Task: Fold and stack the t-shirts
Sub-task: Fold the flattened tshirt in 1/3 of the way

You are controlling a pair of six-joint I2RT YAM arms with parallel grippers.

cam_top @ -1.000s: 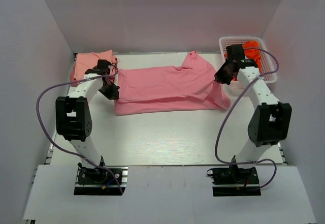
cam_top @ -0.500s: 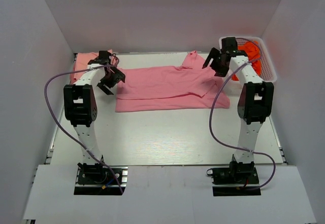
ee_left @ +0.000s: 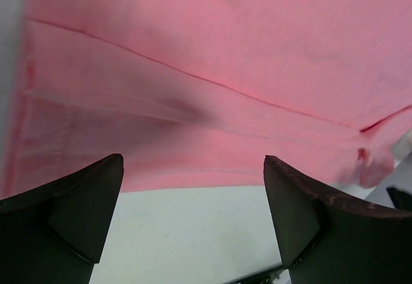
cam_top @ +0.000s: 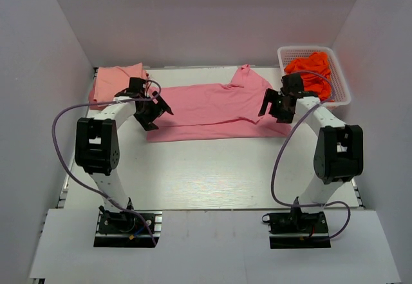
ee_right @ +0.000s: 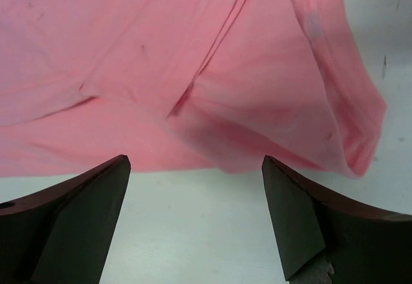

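Both sets of jaws gape wide, empty: left gripper [cam_top: 156, 115] and right gripper [cam_top: 269, 107] hover at either end of the rose t-shirt [cam_top: 212, 107], half-folded across the far table [cam_top: 212, 168]. Pinching only one layer could undo that fold. The salmon t-shirt [cam_top: 116, 78] sits far left.

At 2 o'clock in your overhead view, a white slatted basket [cam_top: 306, 49] sits at the far right corner of the table [cam_top: 206, 168]. A crumpled orange cloth [cam_top: 312, 68] fills most of it. The white tabletop runs down toward 6 o'clock, where a flat white board [cam_top: 212, 248] lies along the near edge. Plain pale walls [cam_top: 206, 20] close you in at 9, 12 and 3 o'clock. Your right wrist view shows a few small dark specks on the tabletop at 2 o'clock.
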